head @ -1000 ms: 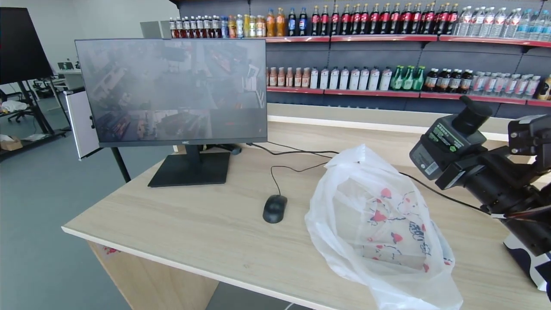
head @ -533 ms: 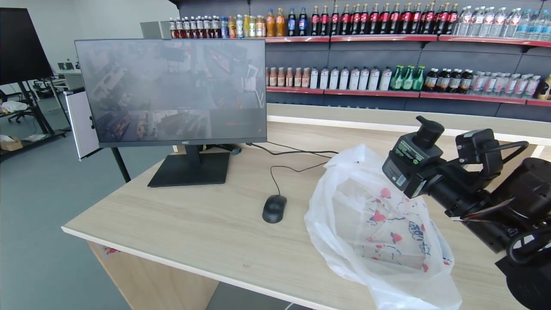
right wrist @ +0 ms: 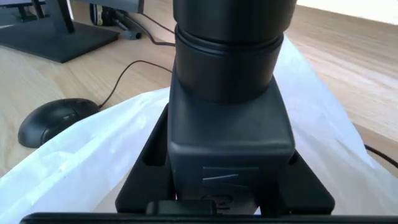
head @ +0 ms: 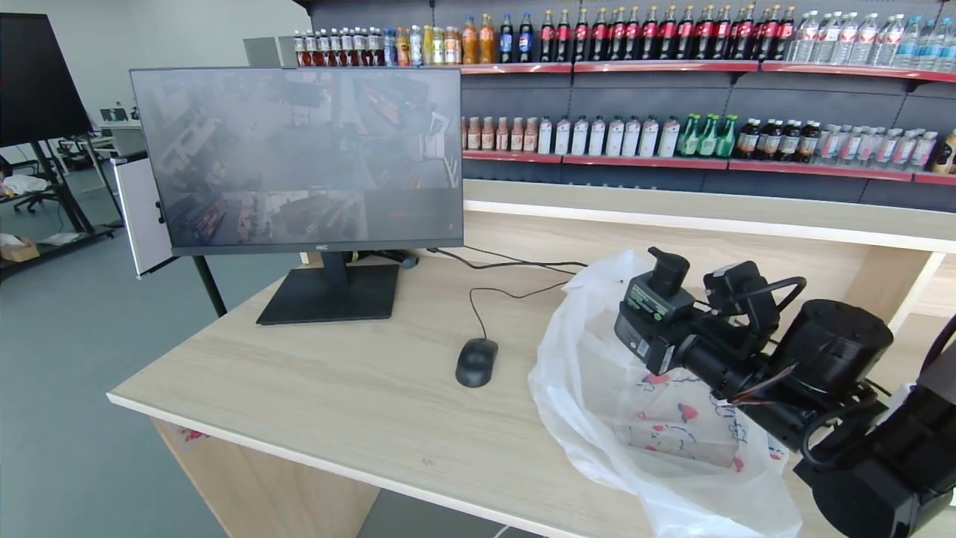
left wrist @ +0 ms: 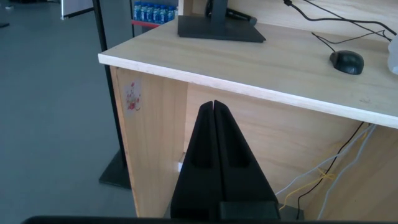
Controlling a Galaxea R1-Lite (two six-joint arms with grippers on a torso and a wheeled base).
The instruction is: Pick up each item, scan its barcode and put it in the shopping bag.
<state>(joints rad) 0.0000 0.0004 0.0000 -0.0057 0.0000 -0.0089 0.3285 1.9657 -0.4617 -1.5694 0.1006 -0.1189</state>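
On light wooden bench, right end effector clamping black square bottle may snag crumpled rim of translucent plastic shopping bag.

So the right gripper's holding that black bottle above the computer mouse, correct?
Not quite. The head view shows the right gripper holding the black bottle above the shopping bag; the computer mouse lies apart, to the bag's left.

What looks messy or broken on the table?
Nothing is spilled or broken. The only untidy thing is the plastic bag, which is crumpled on the table, though its mouth is spread wide open. The right gripper holds a black bottle over it.
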